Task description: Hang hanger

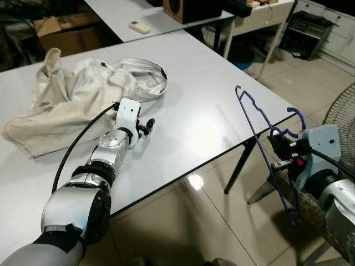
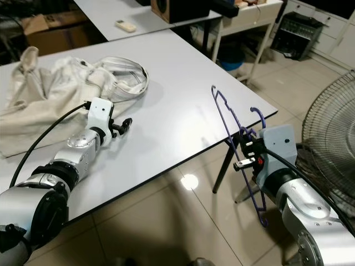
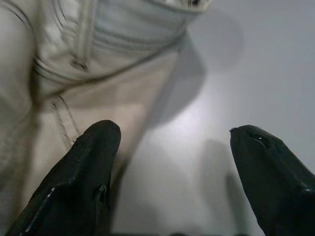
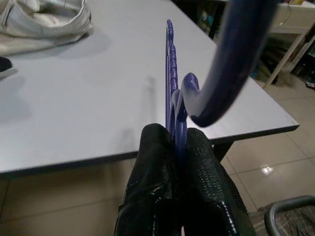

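Right gripper is pinching the purple hanger near its hook, frame rising beyond the fingertips off the table edge. Left gripper is hovering spread, the cream garment just past it. Robot is probably needing a firm, untwisted pinch while carrying.

A workroom or lab-style space with a glossy tiled floor reflecting a ceiling light. A large white worktop on black legs fills the near scene, a crumpled cream garment lying on its left. Farther back stands a second white worktop carrying a remote control and a wooden speaker box. A cardboard box sits on the floor at far left, black equipment at far right, and a pedestal fan's wire grille at the right.
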Robot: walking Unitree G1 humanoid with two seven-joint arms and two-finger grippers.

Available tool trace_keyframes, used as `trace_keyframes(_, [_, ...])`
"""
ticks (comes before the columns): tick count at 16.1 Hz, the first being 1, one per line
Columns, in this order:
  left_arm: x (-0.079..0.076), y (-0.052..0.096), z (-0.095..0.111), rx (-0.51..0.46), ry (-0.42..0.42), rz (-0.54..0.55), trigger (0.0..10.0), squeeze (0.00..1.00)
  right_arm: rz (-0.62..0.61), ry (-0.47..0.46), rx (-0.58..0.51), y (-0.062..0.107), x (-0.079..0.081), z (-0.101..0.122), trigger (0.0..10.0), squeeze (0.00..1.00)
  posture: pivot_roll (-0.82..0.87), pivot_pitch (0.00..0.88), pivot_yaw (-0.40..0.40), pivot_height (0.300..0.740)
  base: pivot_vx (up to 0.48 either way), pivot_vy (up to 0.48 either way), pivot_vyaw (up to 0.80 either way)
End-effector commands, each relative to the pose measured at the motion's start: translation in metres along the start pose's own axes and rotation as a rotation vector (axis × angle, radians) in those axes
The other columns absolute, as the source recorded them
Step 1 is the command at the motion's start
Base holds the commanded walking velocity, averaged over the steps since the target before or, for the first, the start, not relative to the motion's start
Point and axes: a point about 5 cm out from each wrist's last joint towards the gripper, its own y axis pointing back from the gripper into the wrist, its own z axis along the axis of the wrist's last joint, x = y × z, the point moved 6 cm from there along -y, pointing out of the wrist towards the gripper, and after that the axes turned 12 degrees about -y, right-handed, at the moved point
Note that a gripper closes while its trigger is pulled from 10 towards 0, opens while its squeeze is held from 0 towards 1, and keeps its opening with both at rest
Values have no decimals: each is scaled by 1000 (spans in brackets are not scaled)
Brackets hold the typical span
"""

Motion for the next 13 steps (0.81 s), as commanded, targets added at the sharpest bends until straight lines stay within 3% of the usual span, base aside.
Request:
trace_keyframes(1, [-7,3,-19,74,-5,-35,10000,0,16,11,2,5,3,4,10000,0,-302,101,-16,740,0,0,0])
trace_keyframes(7, [-15,14,-58,216,46,-117,10000,0,28,22,30,7,3,4,10000,0,-304,109,-31,740,0,0,0])
trace_keyframes(8, [-19,15,-59,213,63,-161,10000,0,29,20,32,6,3,4,10000,0,-296,103,-30,740,0,0,0])
trace_keyframes(10, [-36,24,-55,171,45,-397,10000,0,35,15,31,0,4,5,10000,0,-269,91,-32,740,0,0,0])
trace_keyframes(13, [-36,33,-58,180,-4,-522,10000,0,41,10,26,-4,4,6,10000,0,-241,82,-34,740,0,0,0])
